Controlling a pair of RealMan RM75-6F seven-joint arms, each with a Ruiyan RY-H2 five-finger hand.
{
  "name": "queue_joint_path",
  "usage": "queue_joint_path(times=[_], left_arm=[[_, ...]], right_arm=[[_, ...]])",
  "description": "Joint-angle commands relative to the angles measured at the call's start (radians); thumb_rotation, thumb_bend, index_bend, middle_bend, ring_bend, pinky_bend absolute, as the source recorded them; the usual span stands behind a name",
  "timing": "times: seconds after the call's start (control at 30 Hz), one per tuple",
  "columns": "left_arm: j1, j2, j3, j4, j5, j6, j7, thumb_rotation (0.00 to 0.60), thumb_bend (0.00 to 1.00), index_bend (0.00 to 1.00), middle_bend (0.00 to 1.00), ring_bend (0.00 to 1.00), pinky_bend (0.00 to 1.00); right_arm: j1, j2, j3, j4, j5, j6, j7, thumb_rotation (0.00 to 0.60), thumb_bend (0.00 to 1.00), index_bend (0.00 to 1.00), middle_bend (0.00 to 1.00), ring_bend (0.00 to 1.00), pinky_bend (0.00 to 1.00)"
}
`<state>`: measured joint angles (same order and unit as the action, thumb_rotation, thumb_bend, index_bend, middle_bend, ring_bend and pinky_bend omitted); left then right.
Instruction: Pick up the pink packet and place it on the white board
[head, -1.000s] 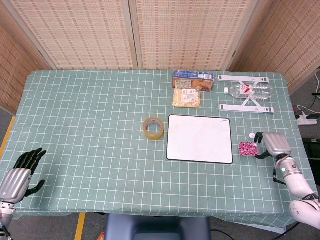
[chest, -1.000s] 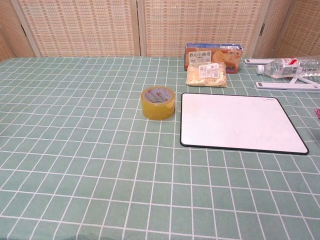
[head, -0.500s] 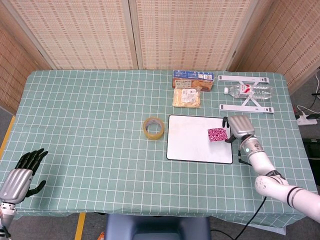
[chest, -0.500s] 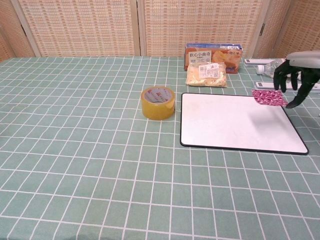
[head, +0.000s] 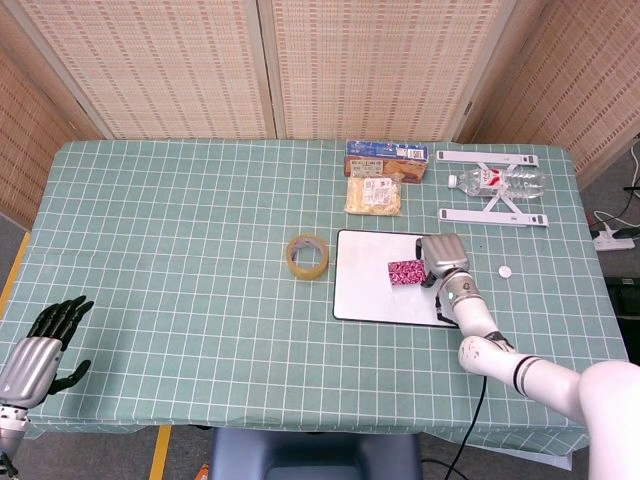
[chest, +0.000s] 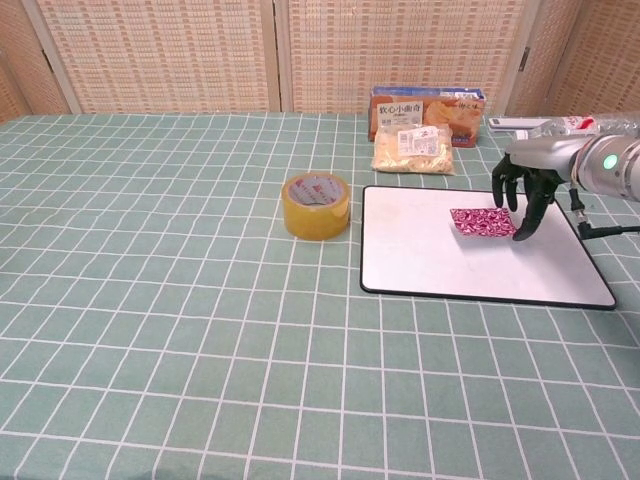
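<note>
Now: packet over the board
The right hand (chest: 528, 185) holds the pink packet (chest: 482, 221) above the white board (chest: 480, 270); the left hand (head: 40, 345) hangs open-fingered beside the counter (head: 180, 250).

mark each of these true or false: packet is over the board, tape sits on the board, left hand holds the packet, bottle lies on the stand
1. The packet is over the board. True; the right hand holds it there.
2. The tape sits on the board. False; it stands on the cloth left of the board.
3. The left hand holds the packet. False; it is empty at the table's near left corner.
4. The bottle lies on the stand. True.
</note>
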<state>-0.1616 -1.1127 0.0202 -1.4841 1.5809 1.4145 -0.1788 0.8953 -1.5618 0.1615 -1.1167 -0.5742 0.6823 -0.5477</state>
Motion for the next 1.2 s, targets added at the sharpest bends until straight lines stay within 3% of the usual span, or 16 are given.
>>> queue_joint_path(times=[0.03, 0.27, 0.47, 0.8, 0.97, 1.2], left_arm=[[0.001, 0.001, -0.001, 0.002, 0.000, 0.003, -0.005, 0.600, 0.28, 0.00, 0.00, 0.00, 0.00], [0.000, 0.002, 0.001, 0.004, 0.005, 0.004, -0.011, 0.600, 0.28, 0.00, 0.00, 0.00, 0.00], [0.000, 0.002, 0.002, 0.003, 0.007, 0.004, -0.010, 0.600, 0.27, 0.00, 0.00, 0.00, 0.00], [-0.004, -0.003, 0.005, 0.004, 0.006, -0.007, 0.004, 0.600, 0.28, 0.00, 0.00, 0.00, 0.00], [-0.010, -0.009, 0.006, -0.001, 0.006, -0.018, 0.021, 0.600, 0.27, 0.00, 0.00, 0.00, 0.00], [-0.019, -0.021, 0.003, -0.009, -0.005, -0.040, 0.055, 0.600, 0.27, 0.00, 0.00, 0.00, 0.00]], right_arm=[[0.007, -0.011, -0.008, 0.011, 0.012, -0.001, -0.006, 0.600, 0.00, 0.49, 0.45, 0.46, 0.48], [0.012, -0.029, -0.016, 0.033, 0.024, 0.015, -0.007, 0.600, 0.00, 0.45, 0.45, 0.46, 0.48], [-0.006, 0.004, 0.002, -0.008, -0.030, 0.034, 0.053, 0.600, 0.00, 0.28, 0.46, 0.46, 0.48], [-0.101, 0.174, -0.041, -0.115, -0.088, 0.132, 0.078, 0.600, 0.00, 0.33, 0.46, 0.47, 0.48], [-0.169, 0.224, -0.075, -0.033, -0.070, 0.063, 0.141, 0.600, 0.00, 0.36, 0.46, 0.47, 0.48], [-0.209, 0.167, -0.080, 0.147, -0.131, -0.066, 0.263, 0.600, 0.00, 0.36, 0.46, 0.47, 0.48]])
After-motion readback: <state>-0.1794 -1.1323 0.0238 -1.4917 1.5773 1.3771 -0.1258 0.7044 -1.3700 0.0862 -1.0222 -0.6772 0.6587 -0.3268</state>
